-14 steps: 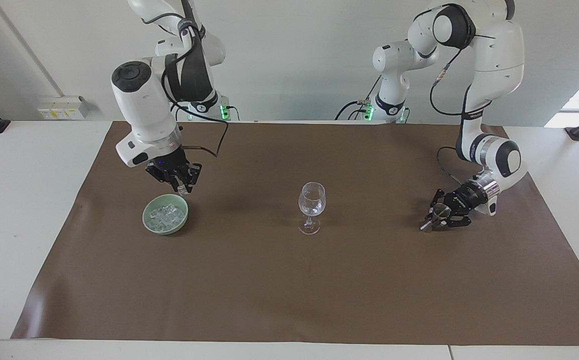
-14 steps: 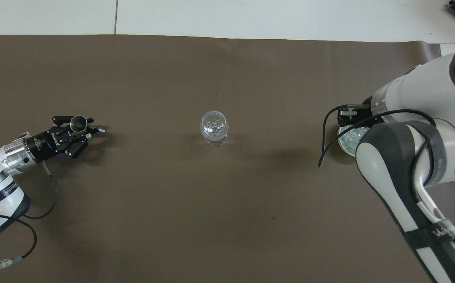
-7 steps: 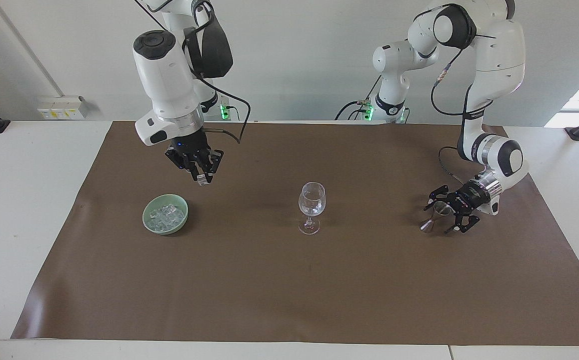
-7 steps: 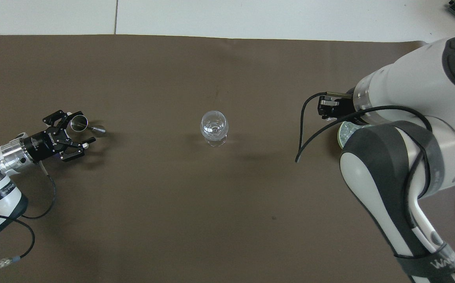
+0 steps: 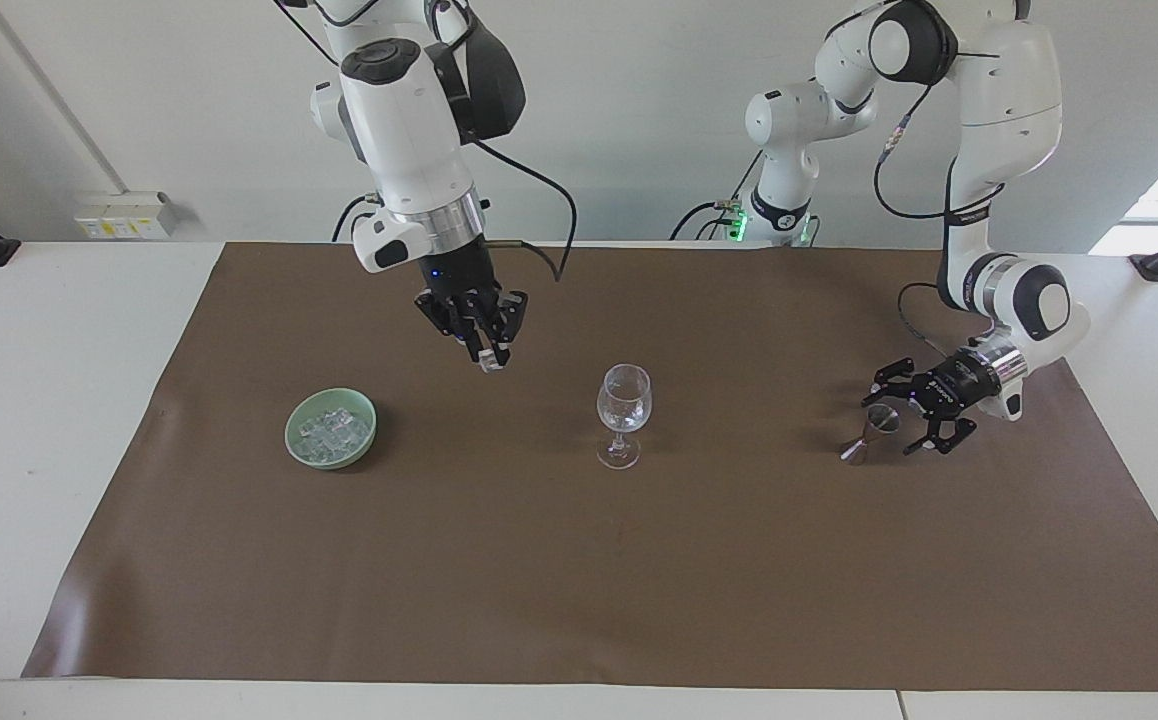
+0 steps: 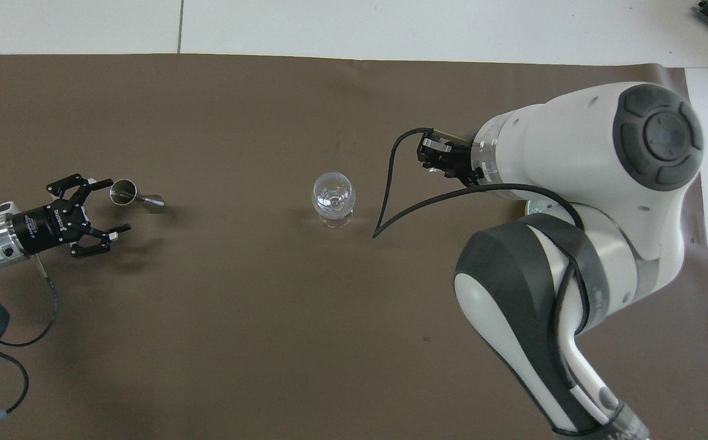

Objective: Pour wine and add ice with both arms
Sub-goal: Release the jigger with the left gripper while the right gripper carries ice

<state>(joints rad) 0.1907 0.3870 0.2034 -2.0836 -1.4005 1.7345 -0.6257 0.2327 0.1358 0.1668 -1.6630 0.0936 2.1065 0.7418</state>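
I'm seeing bright, even daylight; soft shadows are lying on the brown mat [image 5: 579, 560], and everything is staying sharp.

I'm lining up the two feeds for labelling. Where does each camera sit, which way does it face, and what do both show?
Facing view: high across the table, looking back at the robots; both arms show in part, the right tool carrying an ice cube above the brown mat, the left tool open beside the metal jigger.
Overhead view: high above the robots' end, looking forward and steeply down; the arms enter from the left and the lower right.
Shared: the wine glass at mid-mat, the jigger, both tools. The green ice bowl shows whole only in the facing view.
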